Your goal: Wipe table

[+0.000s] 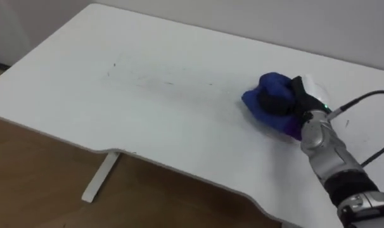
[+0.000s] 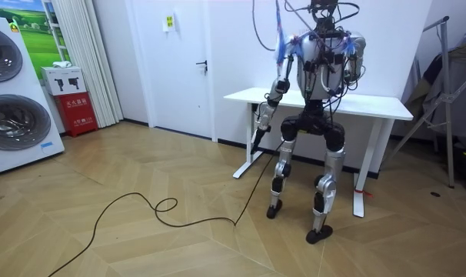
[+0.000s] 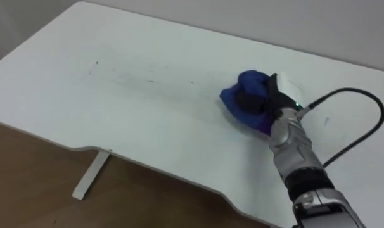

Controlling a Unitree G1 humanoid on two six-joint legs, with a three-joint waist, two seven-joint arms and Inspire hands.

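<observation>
Right hand [image 1: 282, 101] curled tight over the blue cloth [image 1: 254, 104], pressing it onto the table [image 1: 147, 126]. Faint dark marks [image 1: 141, 79] beyond the fingertips look unwiped, so most remains. Left hand [image 2: 264, 114] hangs idle.

1. The crumpled blue cloth [image 1: 265, 95] lies partly under the right hand [image 1: 284, 101], whose dark fingers curl over it. The part of the cloth beneath the palm is hidden, and so is the patch of table under it.
2. The flat white tabletop [image 1: 147, 133] is cut off by the picture's edge just right of the hand and again far to its left.
3. Faint dark marks [image 1: 141, 78] well left of the hand are too thin to tell what they are.
4. The white metal table foot [image 1: 100, 178], below and far left of the hand, has its upper end hidden beneath the tabletop.
5. The forearm behind the hand runs out at the lower right corner.
6. In the room view the left hand [image 2: 262, 117] hangs beside the table's near edge, too small to read.
</observation>
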